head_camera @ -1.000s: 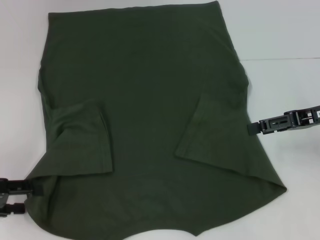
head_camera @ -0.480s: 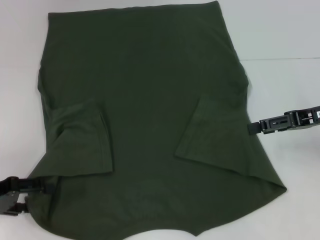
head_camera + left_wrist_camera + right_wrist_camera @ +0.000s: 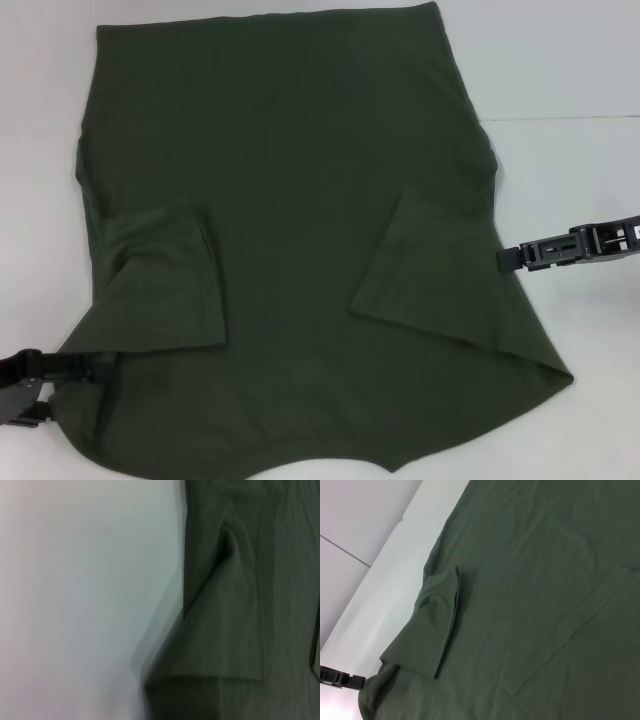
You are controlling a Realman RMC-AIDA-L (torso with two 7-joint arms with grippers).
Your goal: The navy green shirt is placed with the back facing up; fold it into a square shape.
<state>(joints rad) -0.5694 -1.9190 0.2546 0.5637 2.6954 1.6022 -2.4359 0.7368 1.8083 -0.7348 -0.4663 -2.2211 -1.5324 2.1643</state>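
At the shirt's edges are both hands.

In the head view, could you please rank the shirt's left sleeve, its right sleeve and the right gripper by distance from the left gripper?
From the left gripper:
1. Left sleeve, folded in on the shirt's left side.
2. Right sleeve, folded in on the right side.
3. Right gripper, at the right edge.

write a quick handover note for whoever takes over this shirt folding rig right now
Left gripper: at the shirt's near left edge, by the folded-in left sleeve; fingers open.
Right gripper: at the shirt's right edge, beside the folded-in right sleeve; fingers not readable.
Navy green shirt: spread on the white table, plain side up.
Done: both sleeves folded inward.
Left: fold the body into a square.
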